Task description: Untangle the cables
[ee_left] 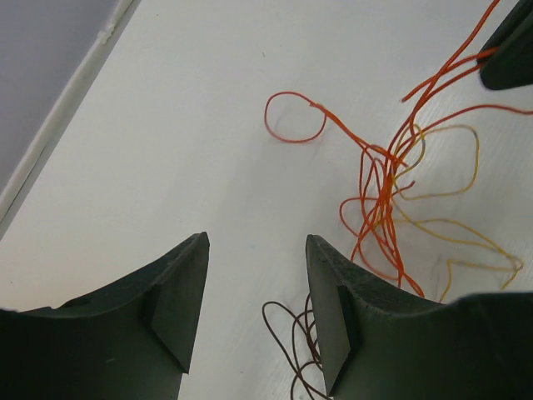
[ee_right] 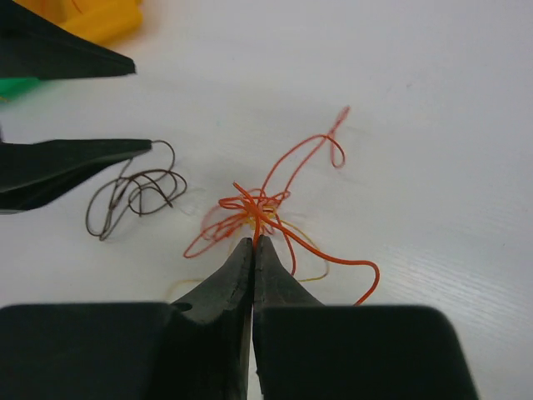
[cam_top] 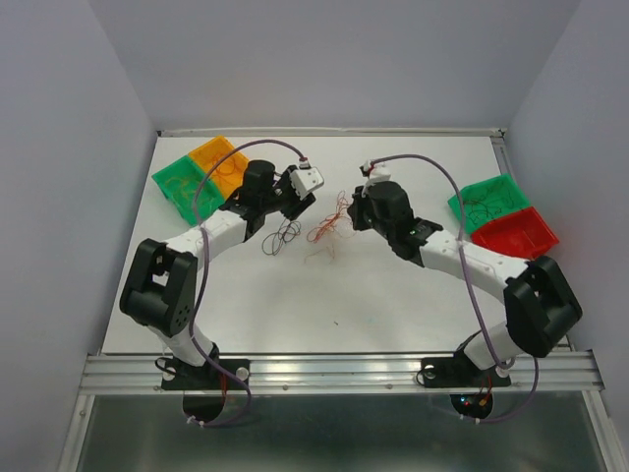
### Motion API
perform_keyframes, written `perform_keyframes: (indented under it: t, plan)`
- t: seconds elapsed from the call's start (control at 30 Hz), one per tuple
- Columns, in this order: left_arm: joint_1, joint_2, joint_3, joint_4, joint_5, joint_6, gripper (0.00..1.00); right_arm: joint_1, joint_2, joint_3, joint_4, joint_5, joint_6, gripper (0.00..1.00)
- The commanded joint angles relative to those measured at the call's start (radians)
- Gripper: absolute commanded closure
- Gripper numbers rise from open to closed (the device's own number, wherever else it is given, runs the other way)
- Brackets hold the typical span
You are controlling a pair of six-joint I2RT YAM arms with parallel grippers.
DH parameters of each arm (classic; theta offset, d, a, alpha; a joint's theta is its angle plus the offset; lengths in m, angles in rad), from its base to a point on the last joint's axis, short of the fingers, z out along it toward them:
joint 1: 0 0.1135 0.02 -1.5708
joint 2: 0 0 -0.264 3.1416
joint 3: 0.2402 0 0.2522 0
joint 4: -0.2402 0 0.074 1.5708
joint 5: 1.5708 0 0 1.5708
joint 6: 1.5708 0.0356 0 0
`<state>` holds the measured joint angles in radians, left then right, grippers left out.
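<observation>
Counter (cam_top: 324,295): white and flat. All the loose wires lie near its middle, between the two arms.

Bins: a green bin (cam_top: 187,187) and an orange bin (cam_top: 218,157) sit at the far left. Another green bin (cam_top: 486,202) and a red bin (cam_top: 516,234) sit at the right. All four are well apart from the knot.

Left end effector (ee_left: 256,250): part open and holding nothing. It hangs over the counter with the brown wire just under it.

Right end effector (ee_right: 253,243): shut tight on the orange wires, a little away from the knot.

Orange wires (ee_right: 266,204): a messy bunch with loops sticking out, beside the brown wire.

Yellow wire (ee_left: 466,225): thin, and mixed in with the orange. I cannot tell if it is pinched too.

Brown wire (ee_right: 133,192): a small curl lying apart from the orange bunch. It looks free already.

Biggest risk: a pull from the knot could make it tighter, because the grip is on strands that stick out of the tangle.

Next risk: nothing holds the other side down, so the whole bunch could lift or slide as one lump.

Small risk: the bunch could drag over the brown wire and catch it, or the thin wire could slip out of the grip.

Writing: no words, brands or labels can be read in any view.
</observation>
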<state>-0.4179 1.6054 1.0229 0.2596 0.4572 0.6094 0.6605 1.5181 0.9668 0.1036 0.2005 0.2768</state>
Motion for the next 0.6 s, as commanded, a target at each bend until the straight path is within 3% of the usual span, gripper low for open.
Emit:
perform_keyframes:
  t: [0.0,0.27,0.57]
  plan:
    - [0.004,-0.001,-0.014,0.099,0.000,-0.025,0.39,-0.006,-0.120,-0.040,0.062,-0.036,0.002,0.99]
    - [0.005,-0.027,-0.064,0.162,0.074,-0.051,0.39,-0.006,-0.240,-0.042,0.071,-0.073,0.015,0.99]
    - [0.008,-0.278,-0.236,0.305,0.044,-0.024,0.38,-0.004,-0.268,0.015,0.088,-0.016,0.064,0.99]
